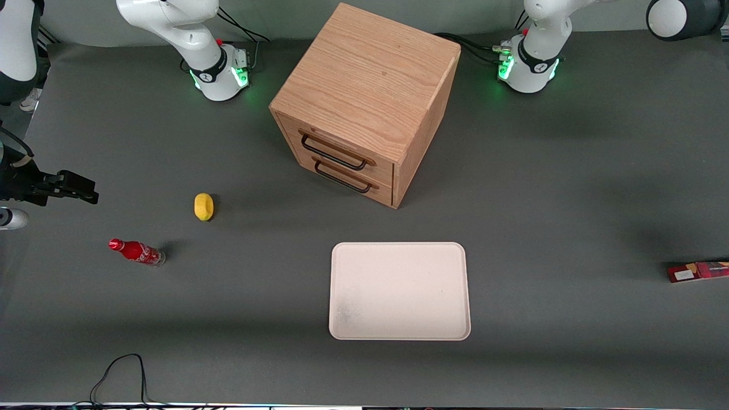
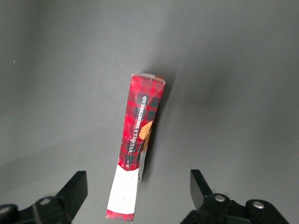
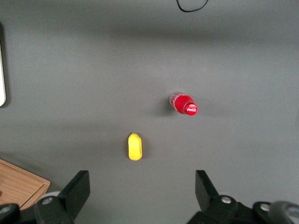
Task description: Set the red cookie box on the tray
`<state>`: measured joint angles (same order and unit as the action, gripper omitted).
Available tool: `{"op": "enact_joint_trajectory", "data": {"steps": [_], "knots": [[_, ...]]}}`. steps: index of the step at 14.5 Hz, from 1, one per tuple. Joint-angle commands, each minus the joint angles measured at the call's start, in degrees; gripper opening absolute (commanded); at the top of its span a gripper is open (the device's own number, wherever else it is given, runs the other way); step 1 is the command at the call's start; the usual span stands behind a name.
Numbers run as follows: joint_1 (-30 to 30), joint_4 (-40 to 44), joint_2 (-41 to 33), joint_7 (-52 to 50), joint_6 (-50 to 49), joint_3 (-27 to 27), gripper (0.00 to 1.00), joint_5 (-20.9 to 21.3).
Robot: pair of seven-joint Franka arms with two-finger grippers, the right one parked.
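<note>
The gripper (image 2: 138, 196) hovers above the red cookie box (image 2: 138, 140), fingers (image 2: 74, 189) spread wide, holding nothing; the box lies on the bench between them, long axis running away from the fingers; the tray (image 1: 400, 250) sits well apart.

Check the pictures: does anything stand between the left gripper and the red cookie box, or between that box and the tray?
Nothing visible does. The gripper hangs open above the red cookie box, with only bare mat around it. Bare mat also separates the box from the tray. The wooden cabinet stands farther from the front camera, off that path.
</note>
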<state>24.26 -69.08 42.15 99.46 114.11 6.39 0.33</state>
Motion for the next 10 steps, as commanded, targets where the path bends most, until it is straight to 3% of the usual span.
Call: {"op": "enact_joint_trajectory", "data": {"steps": [1, 10], "knots": [[0.9, 2.2, 3.0, 2.6, 1.9, -0.3, 0.98, -0.9], [0.8, 2.1, 7.1, 7.2, 10.8, -0.7, 0.97, -3.4]]}}
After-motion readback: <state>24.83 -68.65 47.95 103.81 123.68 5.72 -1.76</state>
